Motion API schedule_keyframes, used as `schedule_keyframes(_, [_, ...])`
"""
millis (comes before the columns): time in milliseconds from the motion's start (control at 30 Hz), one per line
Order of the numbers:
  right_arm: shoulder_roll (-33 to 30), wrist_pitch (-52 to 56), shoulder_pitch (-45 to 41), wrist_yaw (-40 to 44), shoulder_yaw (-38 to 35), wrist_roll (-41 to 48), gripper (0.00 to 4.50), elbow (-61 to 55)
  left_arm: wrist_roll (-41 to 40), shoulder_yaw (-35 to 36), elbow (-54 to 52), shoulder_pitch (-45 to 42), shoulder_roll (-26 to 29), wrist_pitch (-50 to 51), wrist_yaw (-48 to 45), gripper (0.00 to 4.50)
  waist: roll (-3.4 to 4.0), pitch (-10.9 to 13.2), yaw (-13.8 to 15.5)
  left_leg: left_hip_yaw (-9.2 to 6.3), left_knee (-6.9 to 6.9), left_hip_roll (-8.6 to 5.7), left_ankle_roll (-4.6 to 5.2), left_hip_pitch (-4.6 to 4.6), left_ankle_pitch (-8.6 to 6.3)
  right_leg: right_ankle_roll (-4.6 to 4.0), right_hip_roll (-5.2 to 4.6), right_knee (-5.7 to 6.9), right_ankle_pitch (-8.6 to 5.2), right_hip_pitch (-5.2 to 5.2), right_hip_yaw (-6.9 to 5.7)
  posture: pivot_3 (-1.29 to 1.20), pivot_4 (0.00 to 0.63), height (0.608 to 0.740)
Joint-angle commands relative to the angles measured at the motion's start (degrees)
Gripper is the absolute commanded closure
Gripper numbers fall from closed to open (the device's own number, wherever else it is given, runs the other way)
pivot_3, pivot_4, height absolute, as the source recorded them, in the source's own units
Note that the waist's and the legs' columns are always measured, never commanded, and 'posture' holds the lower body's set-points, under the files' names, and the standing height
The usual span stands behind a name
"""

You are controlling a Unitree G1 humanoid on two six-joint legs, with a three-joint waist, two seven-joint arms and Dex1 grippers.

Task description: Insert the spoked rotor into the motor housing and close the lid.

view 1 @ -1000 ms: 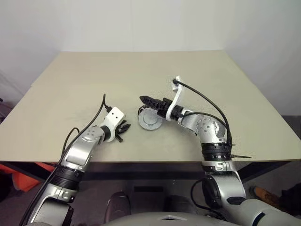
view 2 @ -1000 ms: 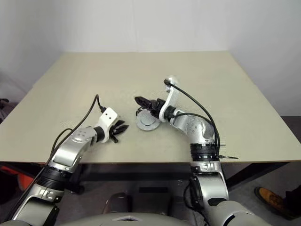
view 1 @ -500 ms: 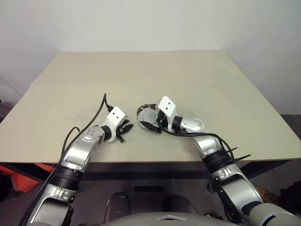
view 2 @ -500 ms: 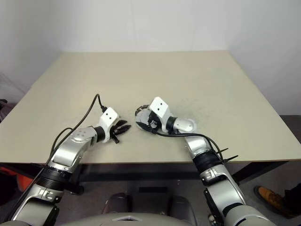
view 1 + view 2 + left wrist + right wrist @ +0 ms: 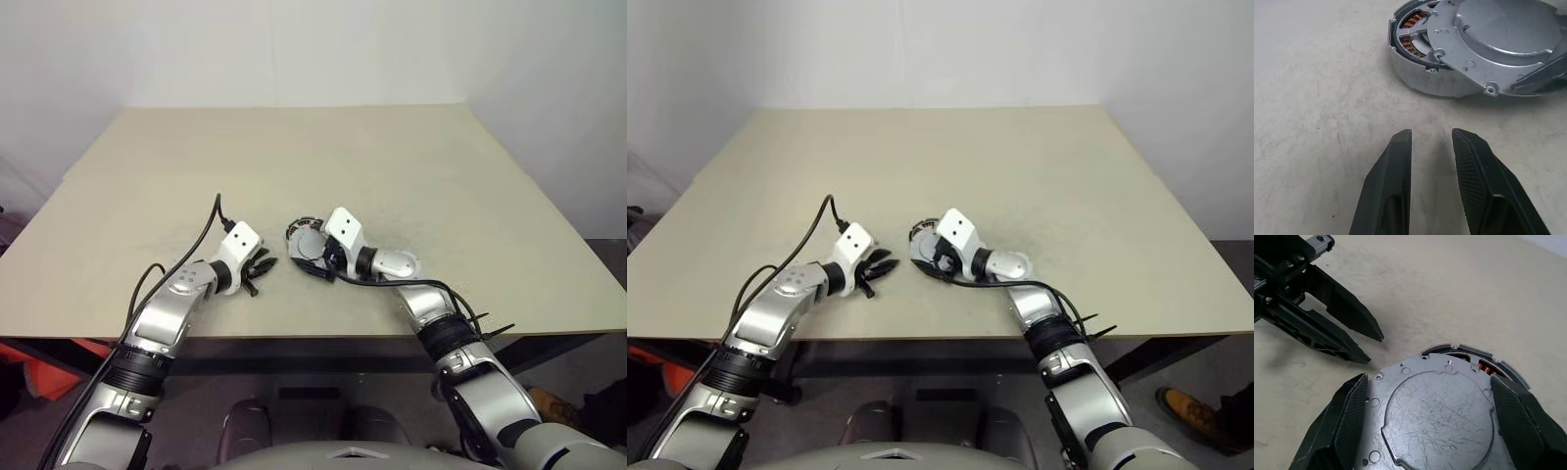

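Note:
The motor housing [image 5: 1415,66], a dark ring with copper windings, sits on the table with the dull grey lid [image 5: 1435,426] lying on it, shifted to one side so that some windings show. My right gripper [image 5: 1429,379] is low over it, open wide, with one finger on either side of the lid and close to its edge. My left gripper [image 5: 1431,132] rests just left of the housing, pointing at it. Its fingers stand slightly apart with nothing between them. The spoked rotor is hidden.
The beige table [image 5: 294,157] stretches bare behind and to both sides of the housing. Its front edge runs close below both arms. Black cables trail from both wrists.
My right arm has come down and rolled over, bringing its open gripper from above the housing to straddle the lid. The left gripper and the lid have stayed put.

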Motion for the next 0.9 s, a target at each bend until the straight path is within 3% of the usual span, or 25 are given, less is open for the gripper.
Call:
schedule_keyframes(33, [0.4,0.8,-1.3,0.6,-1.7,1.0,0.03,-0.7,-0.1,0.9,-2.0,-0.2,0.4,-0.7,0.4,3.10,0.00,0.0,0.0,0.00,0.00,0.00,0.00,0.00,0.00,0.00,0.00,0.00,0.00,0.00,0.00,0.00,0.000,0.740])
schedule_keyframes(233, [0.7,1.5,-1.5,1.2,-2.5,1.1,0.03,-0.5,0.0,0.8,-2.1,-0.2,0.4,-0.6,0.6,3.10,0.00,0.0,0.0,0.00,0.01,0.00,0.00,0.01,0.00,-0.01,0.00,0.01,0.00,0.01,0.00,0.00,0.000,0.740])
schedule_keyframes(400, [1.0,4.0,-2.6,2.2,-4.0,2.5,1.30,-2.1,0.1,0.7,-2.0,-0.1,0.5,-0.7,0.7,3.10,0.00,0.0,0.0,0.00,0.01,0.00,0.00,0.01,0.00,-0.01,0.00,0.01,0.00,0.01,0.00,0.00,0.000,0.740])
schedule_keyframes(900, [3.6,13.2,-8.7,3.1,-7.7,7.6,1.30,-6.0,0.2,1.0,-1.9,0.5,0.6,-0.8,1.2,3.10,0.00,0.0,-0.1,0.00,0.01,0.03,0.01,0.01,0.00,-0.03,0.02,0.02,0.01,-0.01,0.00,0.00,0.000,0.740])
